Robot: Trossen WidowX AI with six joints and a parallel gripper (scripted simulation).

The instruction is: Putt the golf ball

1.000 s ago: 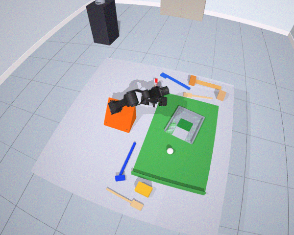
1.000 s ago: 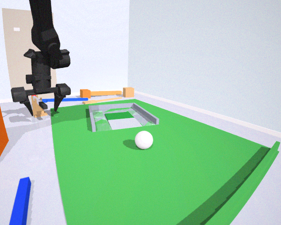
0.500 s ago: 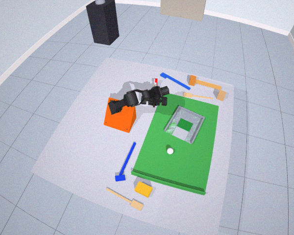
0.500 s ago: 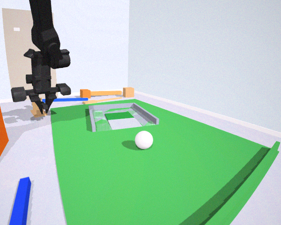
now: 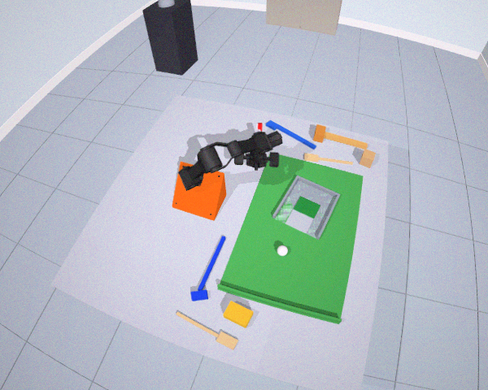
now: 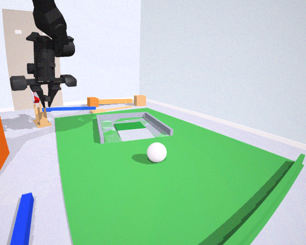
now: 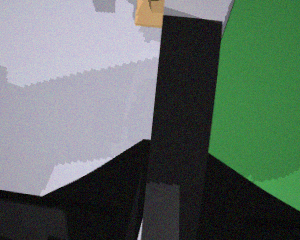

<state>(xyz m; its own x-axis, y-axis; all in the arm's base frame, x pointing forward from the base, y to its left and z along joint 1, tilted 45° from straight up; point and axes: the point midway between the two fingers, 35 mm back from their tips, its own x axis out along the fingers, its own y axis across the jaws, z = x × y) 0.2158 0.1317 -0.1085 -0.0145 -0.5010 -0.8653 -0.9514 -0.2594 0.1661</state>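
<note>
Top view: black parallel-jaw gripper [image 5: 264, 156] at the far left corner of the flat green putting mat [image 5: 252, 260], pale grey surface [image 5: 122, 235] beneath; only the small red end of the red putter [image 5: 259, 126] shows just beyond the arm, and the white golf ball [image 5: 282, 250] rests mid-mat, near side of the grey-walled raised green [image 5: 308, 206], well apart from the gripper. Exterior view: gripper [image 6: 45, 102] points down, fingers nearly together above a tan wooden stand [image 6: 41, 118], pinching the putter's dark handle, red tip [image 6: 35, 98] just behind. Wrist view: dark handle [image 7: 184, 94] runs between the jaws; risk, as a judgement: the narrow pinch may let it pivot or slip on lifting, or snag the stand.
</note>
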